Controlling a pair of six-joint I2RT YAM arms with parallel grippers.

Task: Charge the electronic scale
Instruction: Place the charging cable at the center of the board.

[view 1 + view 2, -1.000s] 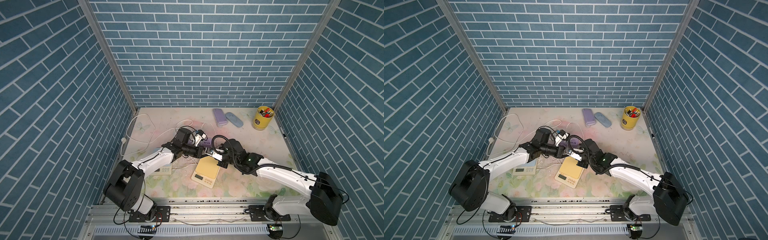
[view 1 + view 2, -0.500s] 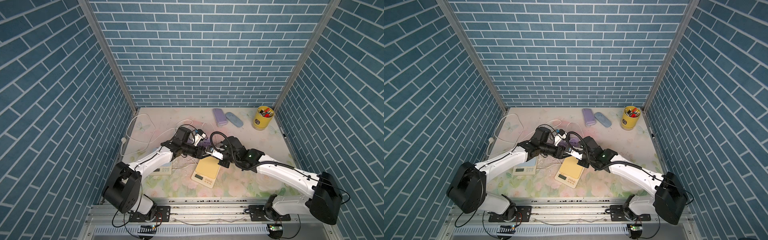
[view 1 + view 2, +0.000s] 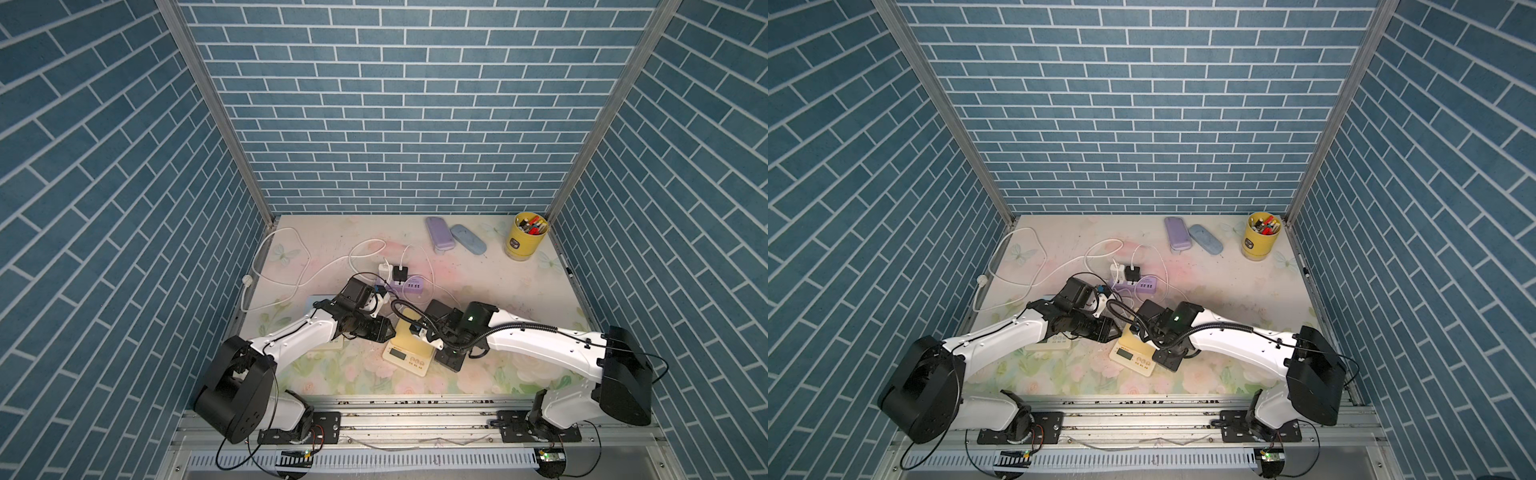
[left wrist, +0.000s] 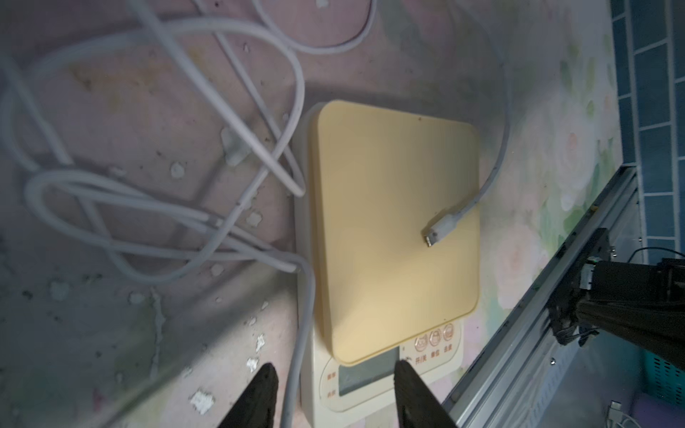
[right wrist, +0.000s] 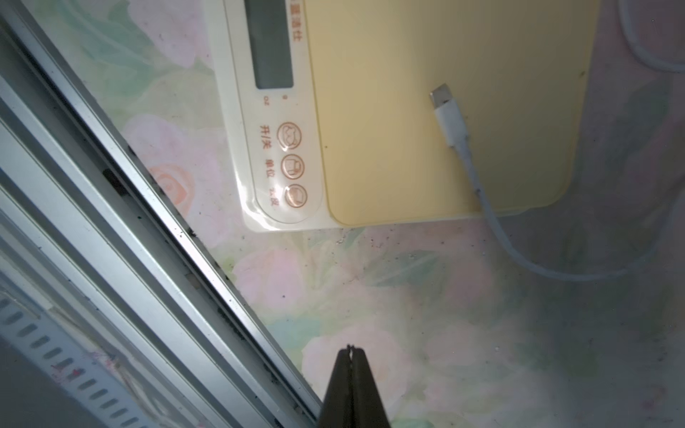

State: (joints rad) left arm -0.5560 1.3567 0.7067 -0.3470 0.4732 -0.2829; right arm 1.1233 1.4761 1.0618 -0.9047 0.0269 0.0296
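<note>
The electronic scale (image 4: 389,166) sits on the floral table (image 5: 407,296) between our arms, with the charging plug (image 4: 441,228) lying loose on its yellow platform. We judge the scale light and apt to slide, and the cable (image 5: 478,191) limp, so we would pinch the plug's stiff white housing. Our left gripper (image 4: 335,367) hangs half open and empty; the right gripper (image 5: 350,348) is closed on nothing.
</note>
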